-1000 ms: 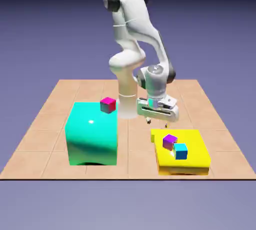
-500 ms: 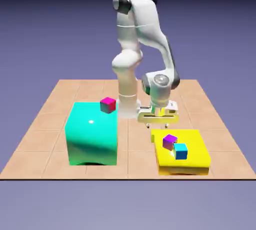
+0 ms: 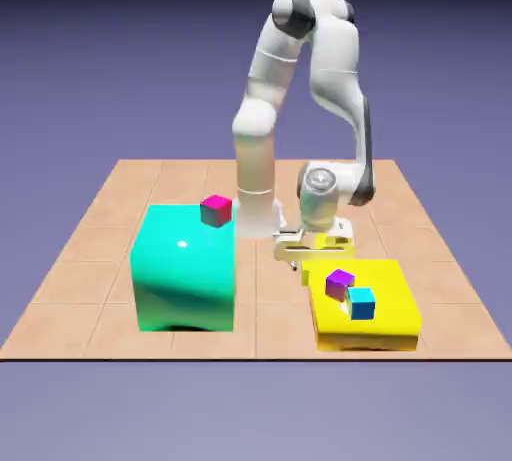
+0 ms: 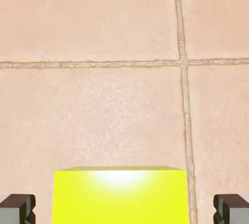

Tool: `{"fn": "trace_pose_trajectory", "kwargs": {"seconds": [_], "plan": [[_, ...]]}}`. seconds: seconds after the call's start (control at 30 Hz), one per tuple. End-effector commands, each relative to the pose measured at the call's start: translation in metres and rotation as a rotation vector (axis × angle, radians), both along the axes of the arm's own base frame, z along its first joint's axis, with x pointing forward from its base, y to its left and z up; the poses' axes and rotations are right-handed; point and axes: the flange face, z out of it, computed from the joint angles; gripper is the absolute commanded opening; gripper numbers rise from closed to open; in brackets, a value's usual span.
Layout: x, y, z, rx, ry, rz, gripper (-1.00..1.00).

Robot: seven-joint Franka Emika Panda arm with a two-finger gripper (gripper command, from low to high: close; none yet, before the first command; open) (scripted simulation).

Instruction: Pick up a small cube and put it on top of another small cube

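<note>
Jaws stand spread wide in front of us, and nothing is held between the two small grey fingertips (image 4: 18,208) of the white two-finger gripper (image 4: 124,211). Looking along the hand, we see the small bright-yellow cube (image 4: 120,198) at the bottom edge, between the fingertips and apart from both (its top carries a strong white glare). Beneath it we make out the tan tiled tabletop (image 4: 97,111), crossed by pale grout lines.

From the exterior view, we find that same cube by the far left corner of the broad yellow block (image 3: 370,324), with part of it showing beside the gripper's low-hanging hand. We cannot tell whether cube and block touch. The white jointed arm (image 3: 255,149) bends over toward the exterior view's right, and its hand is close above the table.

On the yellow block we see a purple cube (image 3: 340,284) and a cyan-blue cube (image 3: 361,304), close together. Well apart, toward the exterior view's left, is the small magenta-red cube (image 3: 216,211), at the far right corner of the big teal block (image 3: 185,269) (we cannot tell whether it rests on the block or behind it).
</note>
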Motion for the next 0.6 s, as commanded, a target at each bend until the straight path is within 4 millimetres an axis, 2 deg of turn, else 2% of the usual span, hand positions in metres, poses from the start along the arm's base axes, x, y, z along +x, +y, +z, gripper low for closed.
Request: {"fn": "trace_pose_trajectory", "kwargs": {"seconds": [0.0, 0.07, 0.1, 0.57], "plan": [[0.0, 0.0, -0.002, -0.001, -0.01, 0.001, 0.0], [0.0, 0.0, -0.004, -0.001, -0.025, 0.004, 0.0], [0.0, 0.0, -0.004, -0.001, -0.025, 0.004, -1.0], [0.003, 0.002, 0.027, 0.004, 0.046, -0.001, -1.0]]}}
